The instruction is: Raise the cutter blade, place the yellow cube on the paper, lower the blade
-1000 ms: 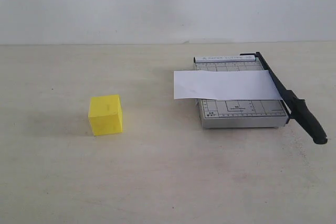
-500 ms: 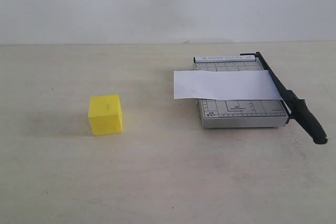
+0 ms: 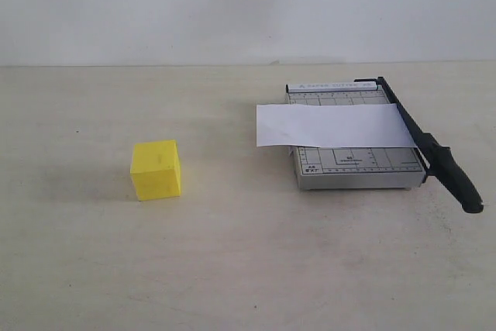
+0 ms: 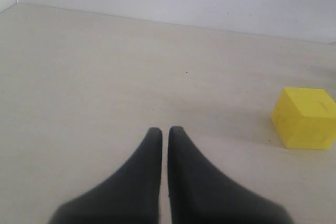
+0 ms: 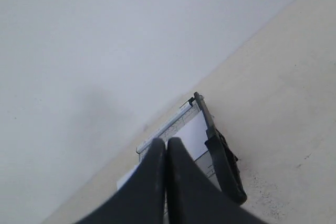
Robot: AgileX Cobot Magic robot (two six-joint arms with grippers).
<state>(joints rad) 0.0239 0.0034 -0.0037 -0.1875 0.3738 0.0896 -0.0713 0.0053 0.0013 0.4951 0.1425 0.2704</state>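
Blade-raising comes first, and it is not yet begun: the cutter blade (image 3: 425, 143) lies flat along the trimmer base (image 3: 360, 170), toward the far edge of the desk (image 3: 248, 269) on the right arm's side. Its thick handle juts past the base's near corner. The paper (image 3: 333, 125) lies across the base, one end reaching the blade and the other overhanging toward the yellow cube (image 3: 156, 169). The cube sits well apart on bare desk, on the left arm's side.

Both hands are pressed together and empty: the right hand (image 5: 166, 141) points toward the trimmer, and the left hand (image 4: 164, 129) has the cube off to one side. To do this well, I judge the right hand should part its fingers and take the rounded handle end, not the thin arm. It should then lift in an arc about the far hinge — gently, so base and paper do not slide.
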